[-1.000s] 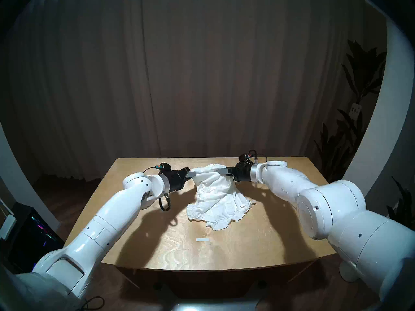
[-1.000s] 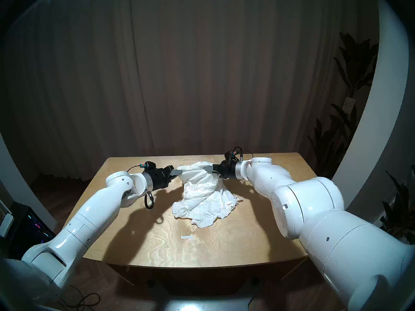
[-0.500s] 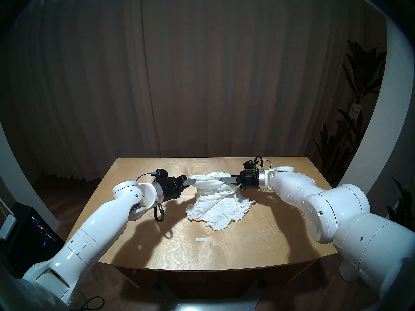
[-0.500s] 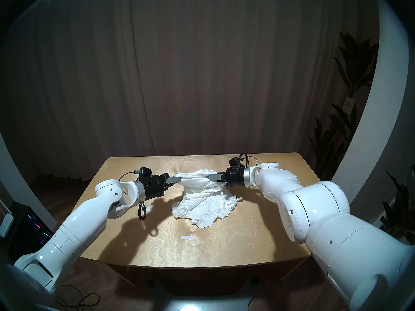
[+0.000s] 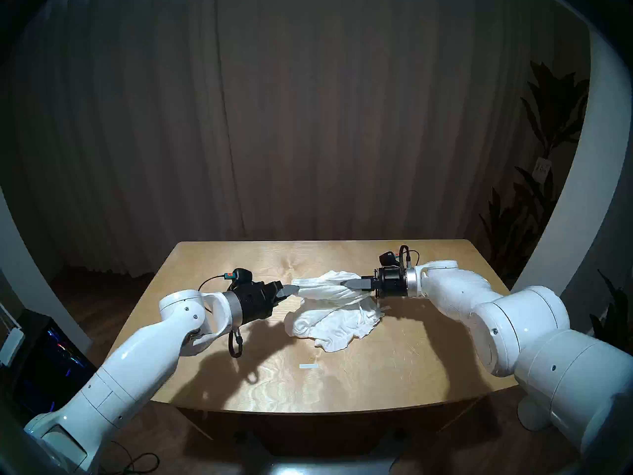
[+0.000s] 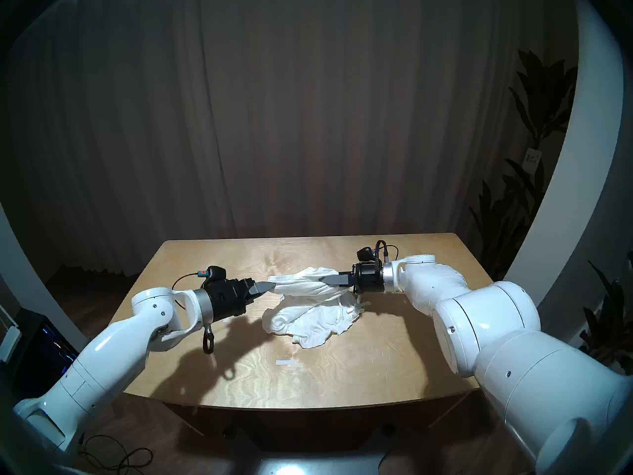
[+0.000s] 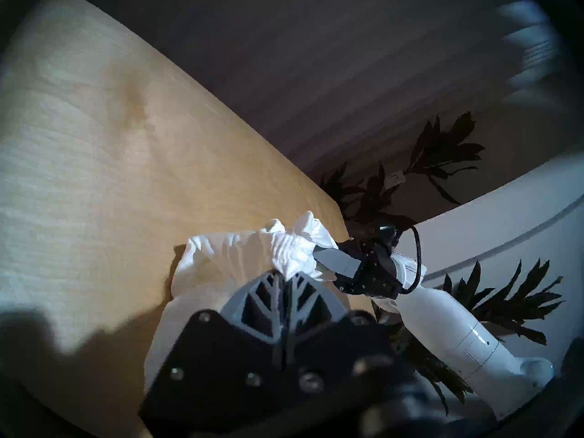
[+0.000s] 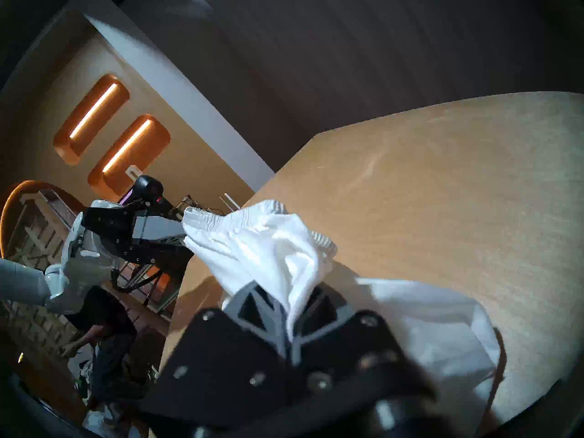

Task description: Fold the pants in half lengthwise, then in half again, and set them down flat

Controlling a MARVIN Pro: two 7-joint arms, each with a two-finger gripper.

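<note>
Both claws, left gripper (image 5: 294, 289) and right gripper (image 5: 344, 283), are clamping the white shorts (image 5: 334, 321) waistband above the table (image 5: 428, 368), seemingly spreading it before folding.

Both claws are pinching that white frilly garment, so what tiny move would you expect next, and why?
Probably a small pull apart, to stretch the waistband straight. The left gripper and right gripper each have their jaws shut on the gathered band of the white bloomer shorts, which sags between them, while the ruffled legs lie bunched on the wooden table. No clean fold looks possible until the fabric is spread.
</note>
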